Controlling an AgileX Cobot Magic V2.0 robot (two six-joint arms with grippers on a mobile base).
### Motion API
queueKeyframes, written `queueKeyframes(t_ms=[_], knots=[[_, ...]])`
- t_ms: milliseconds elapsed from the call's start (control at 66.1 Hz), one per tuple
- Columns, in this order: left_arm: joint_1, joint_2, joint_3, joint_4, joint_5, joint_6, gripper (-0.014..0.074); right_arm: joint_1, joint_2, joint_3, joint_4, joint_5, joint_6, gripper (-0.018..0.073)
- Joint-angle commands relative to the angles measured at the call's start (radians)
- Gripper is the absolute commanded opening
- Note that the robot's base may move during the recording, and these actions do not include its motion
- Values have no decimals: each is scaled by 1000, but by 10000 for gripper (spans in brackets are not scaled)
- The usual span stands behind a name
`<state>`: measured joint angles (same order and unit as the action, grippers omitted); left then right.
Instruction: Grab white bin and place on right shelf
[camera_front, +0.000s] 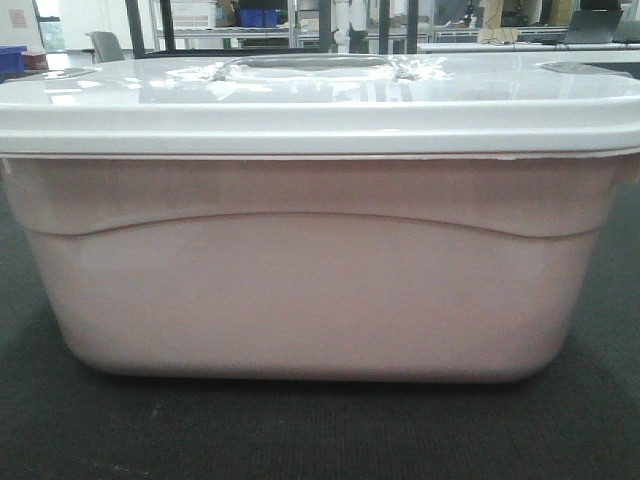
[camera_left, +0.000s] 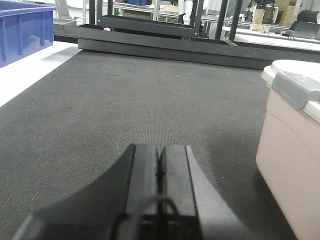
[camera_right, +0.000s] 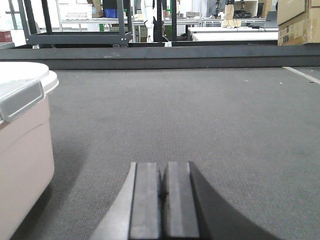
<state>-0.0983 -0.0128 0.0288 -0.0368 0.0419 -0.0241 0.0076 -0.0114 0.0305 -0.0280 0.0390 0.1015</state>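
On the dark grey woven mat (camera_front: 320, 430), directly before the front camera, we find the large rounded-rectangular plastic tub with translucent pinkish-white sides (camera_front: 320, 290). It stands upright and fills most of that view. Its glossy white lid (camera_front: 320, 100) is seated on top, and the recessed handle (camera_front: 305, 64) lies at the lid's centre. A curved moulded line runs across the near wall.

The left gripper (camera_left: 159, 150) has its black fingers pressed together with nothing between them. It sits low over the mat, with the tub (camera_left: 292, 165) to its right and apart from it. A grey latch (camera_left: 295, 87) shows on that end of the tub.

The right gripper (camera_right: 162, 167) is likewise closed on nothing, with the tub (camera_right: 22, 160) to its left and apart.

We also note a blue open plastic bin (camera_left: 22, 30) on a white surface at the mat's left edge. A black metal frame (camera_right: 75, 37) stands beyond the mat, and cardboard boxes (camera_right: 297, 22) are at the far right.
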Motion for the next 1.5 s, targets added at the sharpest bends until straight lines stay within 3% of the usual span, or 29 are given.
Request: queueKeyframes(t_ms=[0, 907, 1028, 1240, 1482], knots=[[-5, -10, -1, 0, -83, -6, -118, 4, -17, -2, 2, -88, -6, 55], [-5, -10, -10, 0, -113, -6, -118, 4, -17, -12, 2, -84, -5, 55], [-5, -10, -73, 46, -148, 3, -118, 4, -17, -102, 2, -50, -5, 55], [-5, -3, -319, 196, 3, 5, -118, 4, 14, -369, 2, 178, -5, 55], [-5, 118, -644, 198, 384, 5, -119, 4, 242, -695, 2, 455, -5, 55]])
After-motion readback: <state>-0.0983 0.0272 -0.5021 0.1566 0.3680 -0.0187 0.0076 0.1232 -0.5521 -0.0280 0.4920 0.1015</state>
